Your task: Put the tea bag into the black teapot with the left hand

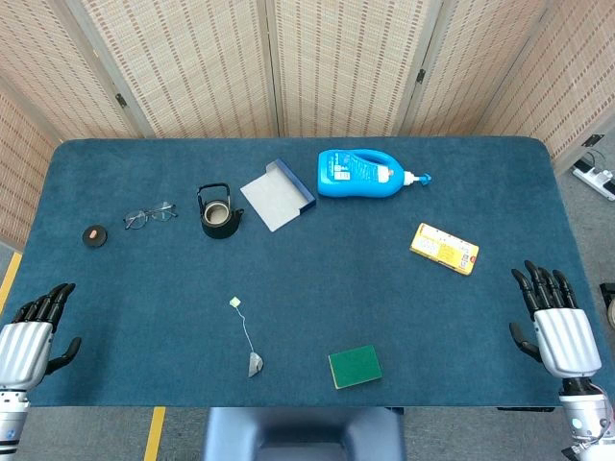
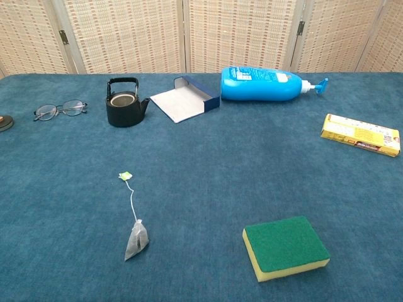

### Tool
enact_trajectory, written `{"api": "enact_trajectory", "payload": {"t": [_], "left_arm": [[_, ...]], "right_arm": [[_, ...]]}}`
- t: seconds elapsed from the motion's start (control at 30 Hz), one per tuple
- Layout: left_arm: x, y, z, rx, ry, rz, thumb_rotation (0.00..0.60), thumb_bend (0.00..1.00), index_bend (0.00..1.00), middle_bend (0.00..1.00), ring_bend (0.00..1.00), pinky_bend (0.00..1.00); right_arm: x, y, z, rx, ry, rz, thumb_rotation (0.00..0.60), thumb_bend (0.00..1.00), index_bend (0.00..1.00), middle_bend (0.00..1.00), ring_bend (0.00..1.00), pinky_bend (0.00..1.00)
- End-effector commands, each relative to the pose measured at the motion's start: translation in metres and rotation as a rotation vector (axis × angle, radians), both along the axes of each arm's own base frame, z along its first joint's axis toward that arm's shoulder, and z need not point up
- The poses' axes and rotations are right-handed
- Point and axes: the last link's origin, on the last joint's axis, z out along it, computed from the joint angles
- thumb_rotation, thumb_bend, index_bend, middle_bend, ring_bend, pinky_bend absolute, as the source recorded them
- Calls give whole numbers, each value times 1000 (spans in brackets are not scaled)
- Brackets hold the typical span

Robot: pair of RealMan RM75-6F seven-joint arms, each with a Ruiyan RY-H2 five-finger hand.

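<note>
A blue-carpeted table [image 1: 307, 279] fills both views, w/ woven screens [image 1: 336, 58] seen behind it. A blue detergent bottle [image 1: 357, 174] is laid on its side at the far centre, pump nozzle pointed to the right of frame. Just left of it an open blue-edged box [image 1: 278, 194] w/ a pale inside is seen. The left hand [image 1: 34, 331] is held at the near-left table edge, released, fingers apart, nothing grasped; the right hand [image 1: 553, 322] is held likewise at the near-right edge, spread and empty. Both are seen in the head view only. A yellow packet [image 1: 444, 249] is laid flat at mid-right, well apart from the rest. A green sponge w/ yellow base [image 1: 355, 366] is placed near the front edge, right of centre. The black teapot [image 1: 219, 211] is stood upright at far left-centre, lid off, handle raised, just left of the box. Glasses [image 1: 149, 215] are laid left of the teapot, and a small dark round object [image 1: 94, 235] further left. The tea bag [image 1: 256, 364] is lying on the carpet near the front, left of the sponge, its string run back to a small tag [image 1: 235, 302]; it is well apart from both teapot and left hand.
</note>
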Motion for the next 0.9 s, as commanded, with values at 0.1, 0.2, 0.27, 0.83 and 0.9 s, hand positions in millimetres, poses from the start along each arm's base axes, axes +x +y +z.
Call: {"api": "enact_trajectory", "payload": {"t": [0.1,0.2,0.27,0.83,0.9], "left_arm": [[1,0,-2,-9,2,-11,600,390,38,132,205,252],[2,0,-4,-30,-6,-17,600,390,35,132,205,253],[5,1,-4,-43,-21,-31,600,390,32,132,205,258],[57,93,-75,-359,-155,-406,600,389,375,891,845,964],[68,100,-87,-356,-147,-453,600,389,440,925,875,991]], "right_arm": [[3,3,-3,17,9,13,600,398,0,0,0,0],[5,7,-4,14,16,28,600,398,0,0,0,0],[6,10,-3,6,16,37,600,398,0,0,0,0],[17,67,25,-78,-73,244,600,398,0,0,0,0],[16,70,26,-75,-73,255,600,398,0,0,0,0]]}}
